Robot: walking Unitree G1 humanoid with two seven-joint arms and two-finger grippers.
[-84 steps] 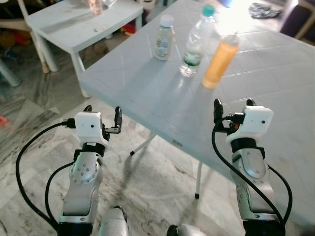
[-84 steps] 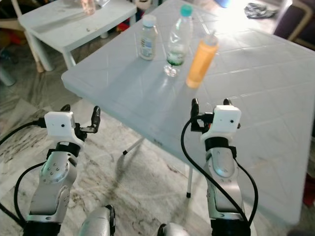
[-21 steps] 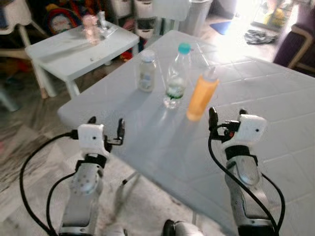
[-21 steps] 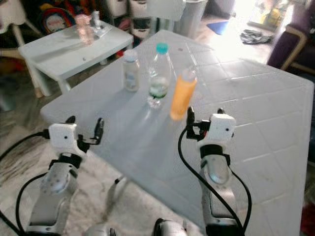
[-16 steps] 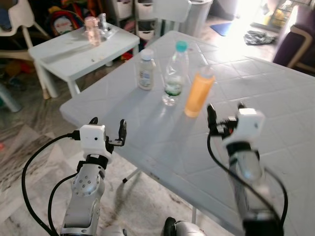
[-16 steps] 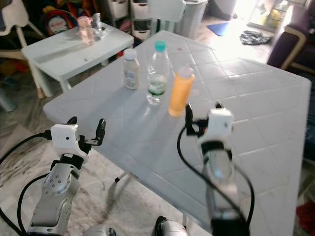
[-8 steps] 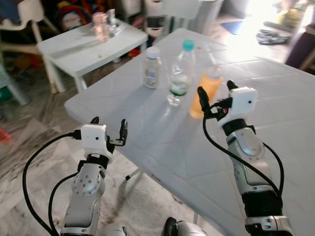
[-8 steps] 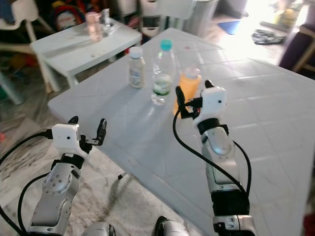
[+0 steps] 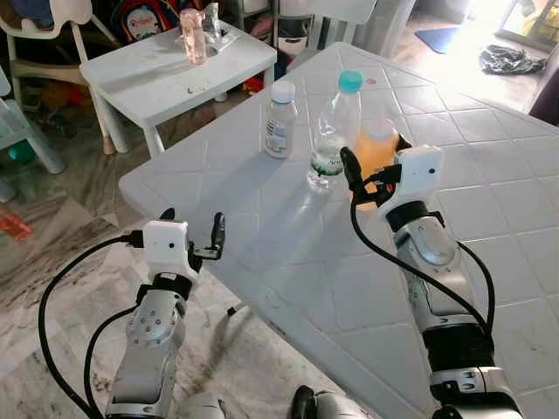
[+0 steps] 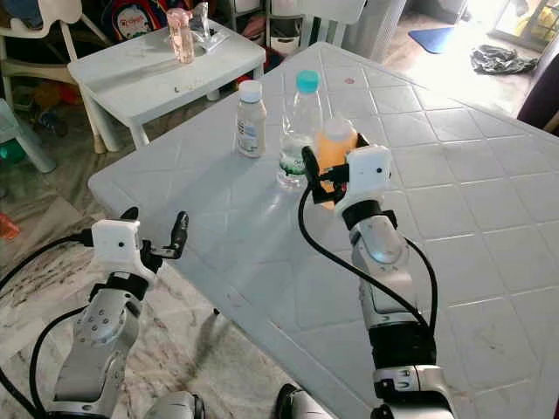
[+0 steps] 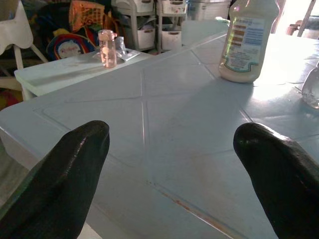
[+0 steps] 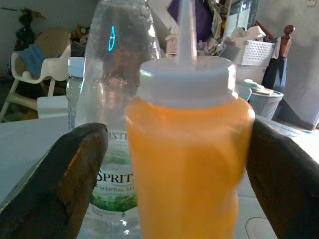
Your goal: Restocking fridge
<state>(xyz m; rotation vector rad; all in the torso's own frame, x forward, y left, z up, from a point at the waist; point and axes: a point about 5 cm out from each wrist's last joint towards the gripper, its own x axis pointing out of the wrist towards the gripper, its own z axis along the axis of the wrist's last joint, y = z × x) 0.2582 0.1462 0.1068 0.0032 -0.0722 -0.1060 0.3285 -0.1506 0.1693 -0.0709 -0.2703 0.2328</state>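
The large pale counter (image 9: 288, 244) carries three containers near its far corner, and the risk sits there: the right hand (image 10: 334, 177) has its fingers spread to either side of the orange squeeze bottle (image 12: 187, 164), not yet clamped, and the clear water bottle (image 10: 299, 131) stands just beside that bottle on the robot's left. If the near finger (image 10: 309, 166) goes wide, I judge it could nudge the water bottle and tip it, since the bottle is tall and looks mostly empty. A soft squeeze bottle may also bulge or spurt through its nozzle if pinched too hard, or slip if gripped only high near the cap. The small white bottle (image 9: 279, 120) stands further to the left, apart from both, and looks safe. The left hand (image 9: 192, 232) is held just above counter height at the near edge with its fingers apart, holding nothing. Hidden matters: the orange bottle's base is covered by the right hand in the head views, so whether the fingers touch it is unclear, and no fridge can be made out.
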